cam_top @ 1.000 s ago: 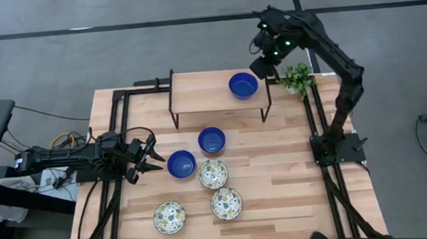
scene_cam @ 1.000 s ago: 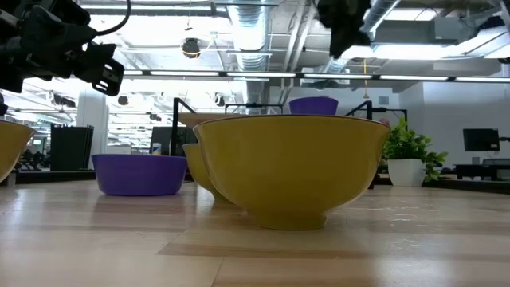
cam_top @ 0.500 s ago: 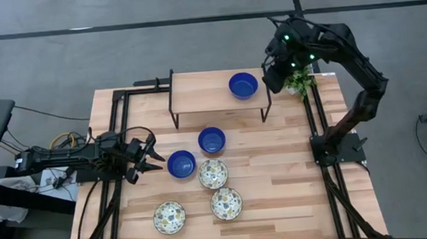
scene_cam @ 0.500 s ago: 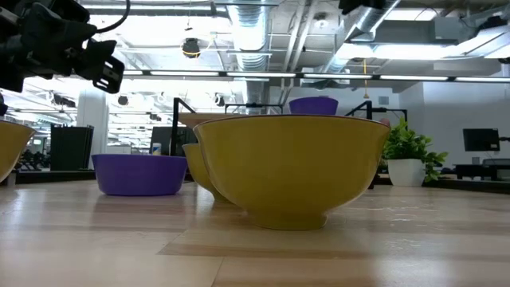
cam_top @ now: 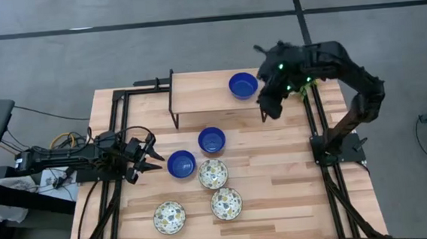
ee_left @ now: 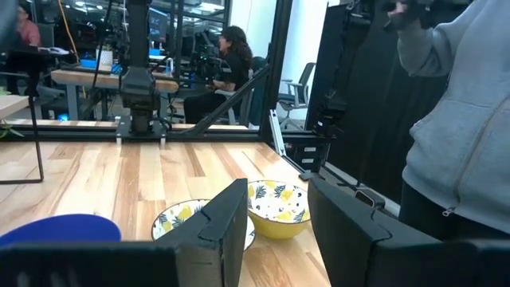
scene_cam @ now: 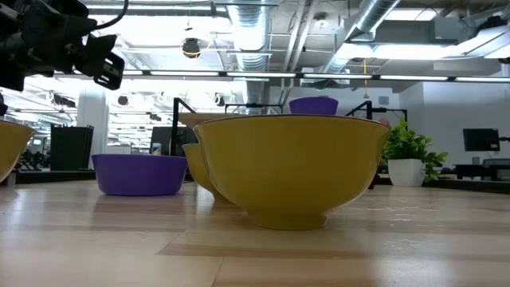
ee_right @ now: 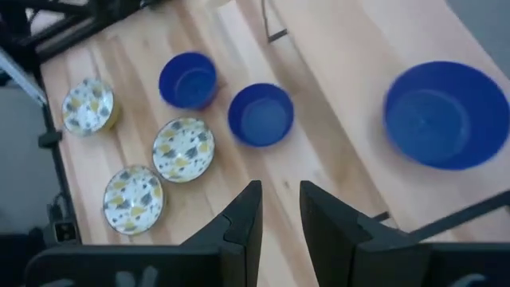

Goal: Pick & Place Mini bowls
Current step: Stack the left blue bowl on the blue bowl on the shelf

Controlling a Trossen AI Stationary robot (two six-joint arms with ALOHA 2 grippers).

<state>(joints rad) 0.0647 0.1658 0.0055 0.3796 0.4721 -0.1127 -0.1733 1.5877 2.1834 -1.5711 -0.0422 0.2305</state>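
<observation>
Right fingers (ee_right: 277, 209) parted, empty, above the tabletop (cam_top: 293, 174); one blue bowl (cam_top: 243, 85) on the raised shelf (cam_top: 204, 90) just beside them, two blue bowls (cam_top: 212, 140) (cam_top: 181, 164) and three patterned bowls (cam_top: 213, 174) (cam_top: 226, 203) (cam_top: 169, 217) farther off. Left fingers (ee_left: 271, 219) parted, empty, near the closer blue bowl.
</observation>
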